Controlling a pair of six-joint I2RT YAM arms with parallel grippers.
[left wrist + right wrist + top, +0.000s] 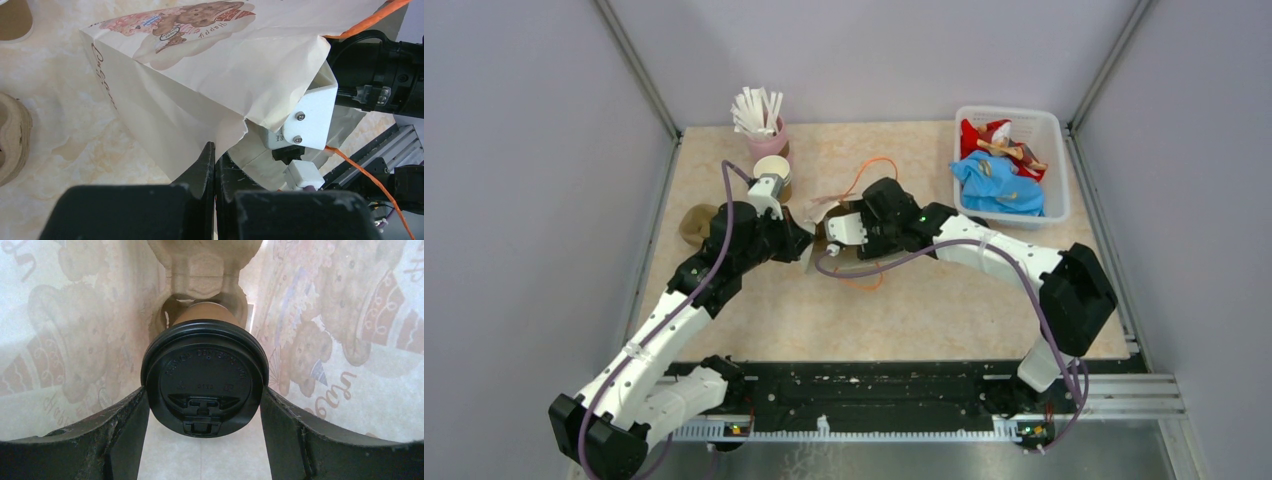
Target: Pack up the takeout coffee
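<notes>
- One takeout coffee cup (205, 317) is down inside the paper bag (200, 80). The right claw (204, 396) is grasping it, with a finger pressed to either side of the black lid (202, 375).
- Second coffee? I can't spot it in any view, so I'd call the packing halfway at best, and this cup has yet to be let go.
- Left claw (216, 165) is clenched tight on the ragged edge of the bag's mouth, pinning it open just beside the right wrist.
- Bag first: thin cream paper, creased and soft, printed with teddy bears. Light glows through its walls, and an orange cord handle (370, 20) loops off the top.
- Lid now: glossy moulded plastic, round, with raised lettering and a little sip tab. The cup body is plain matte brown paper.
- Beyond the cup there's a moulded pulp carrier (200, 270), rough and fibrous, and the cup's base seems to nestle into one of its round pockets.
- Counter (65, 130) underneath looks smooth, in marbled beige.
</notes>
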